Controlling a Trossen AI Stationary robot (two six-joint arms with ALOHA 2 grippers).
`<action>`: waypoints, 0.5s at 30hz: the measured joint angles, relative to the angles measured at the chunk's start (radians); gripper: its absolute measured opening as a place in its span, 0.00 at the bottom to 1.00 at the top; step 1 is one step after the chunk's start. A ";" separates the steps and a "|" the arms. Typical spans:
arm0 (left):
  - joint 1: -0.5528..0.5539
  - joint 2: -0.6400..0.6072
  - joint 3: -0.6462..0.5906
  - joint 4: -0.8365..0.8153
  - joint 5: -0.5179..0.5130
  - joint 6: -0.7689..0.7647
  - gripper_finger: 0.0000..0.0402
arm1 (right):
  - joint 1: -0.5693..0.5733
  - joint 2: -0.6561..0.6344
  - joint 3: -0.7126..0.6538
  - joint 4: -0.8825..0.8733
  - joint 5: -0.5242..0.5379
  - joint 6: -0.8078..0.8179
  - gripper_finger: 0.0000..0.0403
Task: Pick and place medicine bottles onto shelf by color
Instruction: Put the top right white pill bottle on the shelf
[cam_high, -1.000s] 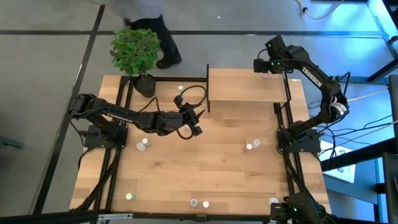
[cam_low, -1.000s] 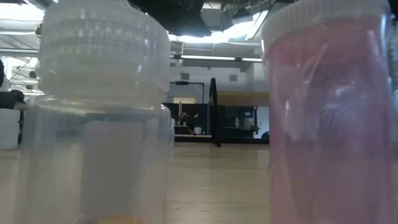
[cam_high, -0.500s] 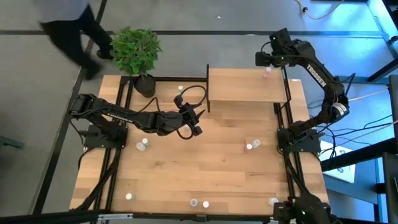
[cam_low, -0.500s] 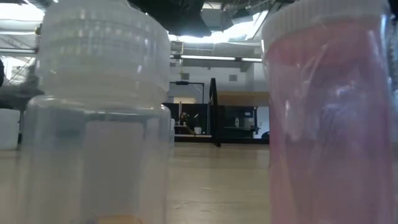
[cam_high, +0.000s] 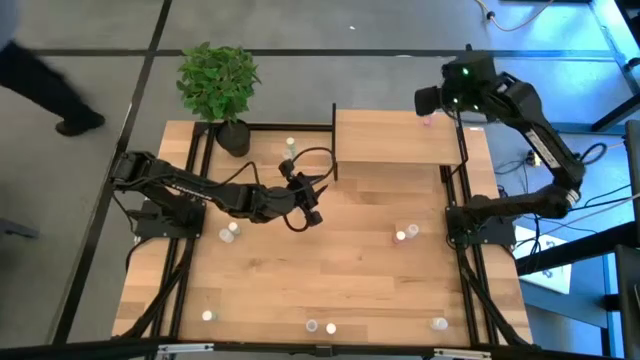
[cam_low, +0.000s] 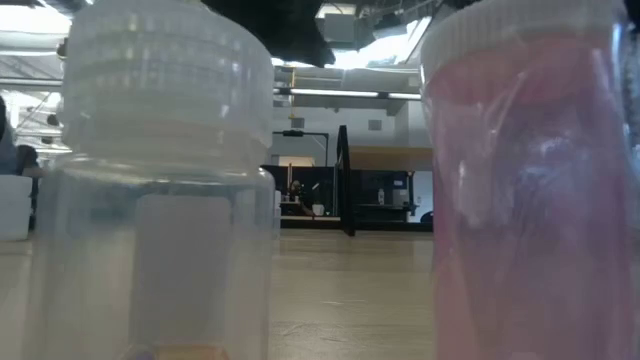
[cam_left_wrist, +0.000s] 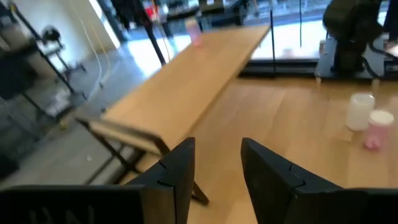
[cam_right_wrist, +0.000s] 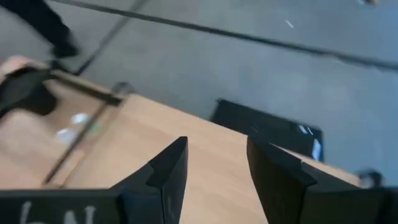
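The shelf (cam_high: 395, 137) stands at the table's far right, and one pink-capped bottle (cam_high: 428, 118) stands upright on its far right corner. My right gripper (cam_high: 422, 100) hangs open above that corner, clear of the bottle; in its wrist view the fingers (cam_right_wrist: 216, 146) have nothing between them. My left gripper (cam_high: 310, 212) is open over the table's middle, left of the shelf (cam_left_wrist: 186, 81), also with nothing between its fingers (cam_left_wrist: 217, 146). Other medicine bottles stand scattered on the table, among them a white one (cam_high: 400, 236) and a pink one (cam_high: 411, 230).
A potted plant (cam_high: 218, 85) stands at the far left corner. Bottles stand near it (cam_high: 290, 143), left of centre (cam_high: 232, 228) and along the near edge (cam_high: 312, 326). Two of them, white (cam_low: 160, 180) and pink (cam_low: 530, 180), fill the low view.
My right gripper has risen above the shelf's far right corner and turned, staying open. The pink bottle stays standing on the shelf. A person beyond the table's far edge has walked off to the left.
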 joint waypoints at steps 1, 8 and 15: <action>-0.004 0.000 0.000 -0.033 0.000 -0.034 0.31 | 0.032 -0.012 0.000 0.006 0.000 -0.016 0.42; -0.039 0.000 0.000 -0.247 0.002 -0.280 0.31 | 0.259 -0.048 0.000 -0.003 -0.003 -0.151 0.42; -0.092 0.000 0.000 -0.301 0.003 -0.360 0.31 | 0.431 -0.091 0.000 -0.164 -0.151 -0.260 0.42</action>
